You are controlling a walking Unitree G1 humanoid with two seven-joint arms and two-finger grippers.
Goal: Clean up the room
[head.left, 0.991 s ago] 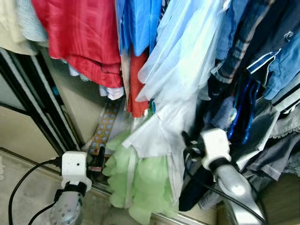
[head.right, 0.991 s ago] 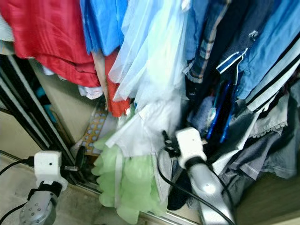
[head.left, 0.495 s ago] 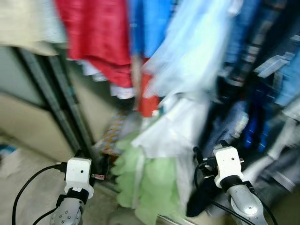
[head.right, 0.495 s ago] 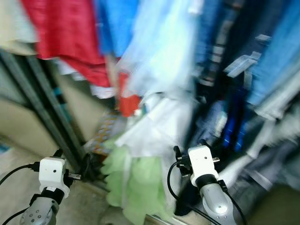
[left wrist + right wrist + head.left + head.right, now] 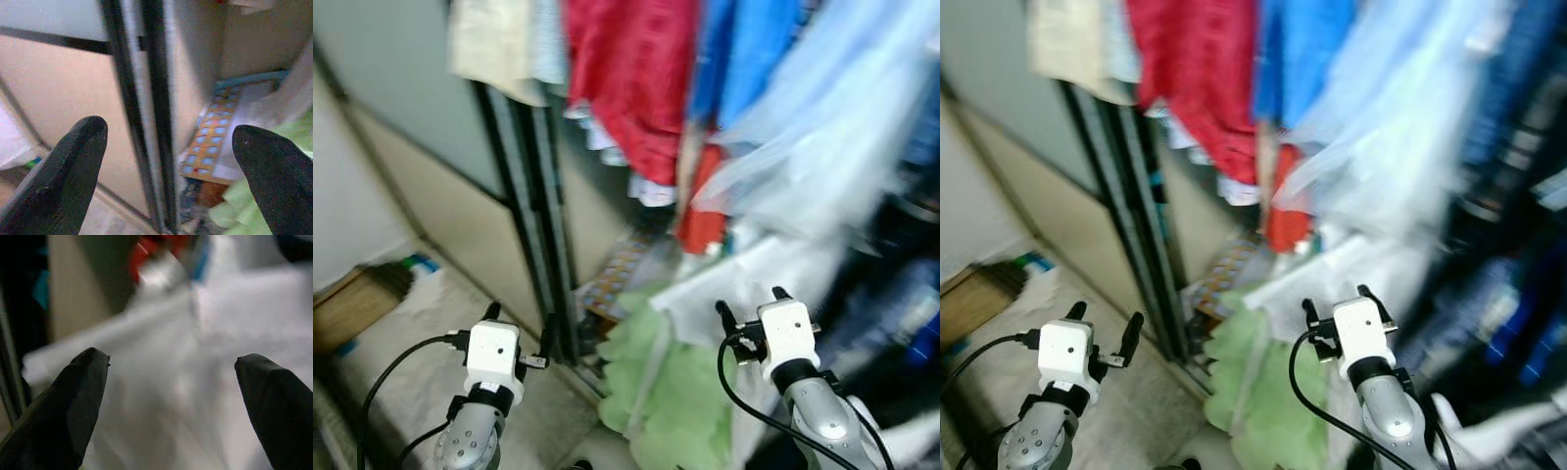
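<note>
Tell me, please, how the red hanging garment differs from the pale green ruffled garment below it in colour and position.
The red hanging garment is deep red and hangs high at the top of the wardrobe; the pale green ruffled garment is light green and reaches low, near the floor. The red one looks smooth, the green one frilled at its edges. Both hang among other clothes.

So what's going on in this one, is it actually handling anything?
Nothing is held. The robot faces an open wardrobe of hanging clothes, with both arms raised. The left gripper is open, aimed at the black sliding-door frame. The right gripper is open before a white garment above a light green one.
</note>
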